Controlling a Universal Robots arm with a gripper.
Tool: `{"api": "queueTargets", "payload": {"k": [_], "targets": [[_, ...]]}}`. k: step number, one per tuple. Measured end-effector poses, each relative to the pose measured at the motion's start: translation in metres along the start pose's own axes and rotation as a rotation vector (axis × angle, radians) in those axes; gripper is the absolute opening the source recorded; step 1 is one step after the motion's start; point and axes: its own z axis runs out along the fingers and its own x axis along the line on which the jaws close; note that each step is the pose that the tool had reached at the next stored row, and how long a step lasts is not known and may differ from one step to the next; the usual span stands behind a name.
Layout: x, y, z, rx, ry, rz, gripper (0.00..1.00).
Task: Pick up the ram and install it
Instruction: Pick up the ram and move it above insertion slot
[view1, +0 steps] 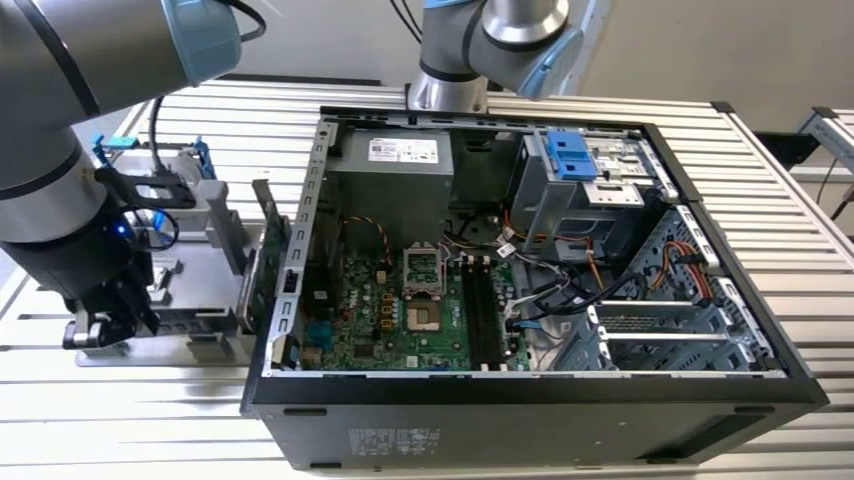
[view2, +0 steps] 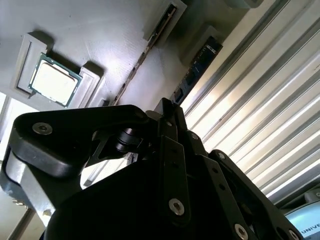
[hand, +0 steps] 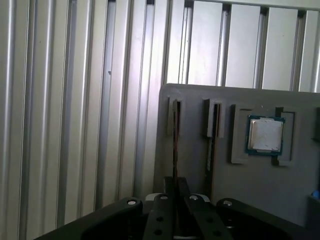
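The ram (hand: 175, 132), a long thin circuit-board stick, stands on edge in a slot of the flat grey plastic tray (hand: 192, 155). I read it edge-on in the first wrist view. Its long axis runs straight out from the black claw (hand: 176, 195), in line with the claw's own midline, so I judge the stick to lie between the claw's fingertips. The claw has closed on it. The ram sits in its slot.

A darker stick (hand: 212, 145) sits parallel in the neighbouring slot just beside the ram. Beyond that, a square silver processor chip (hand: 265, 135) rests in its pocket.

In the exterior view the tray lies on the ribbed aluminium bench (view1: 147, 420), at the exterior view's left of the open black computer case (view1: 534, 392). The case's long black memory slots (view1: 483, 310) are well apart from the claw. A pale wall closes the room behind.
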Motion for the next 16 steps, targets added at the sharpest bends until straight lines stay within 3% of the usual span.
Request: {"api": "queueTargets", "payload": {"k": [10,16], "targets": [[0.0,0.0002,-0.0104,0.0001,0.0,0.0,0.0],[-0.0001,0.0003,-0.013,0.0001,-0.0001,0.0,0.0]]}}
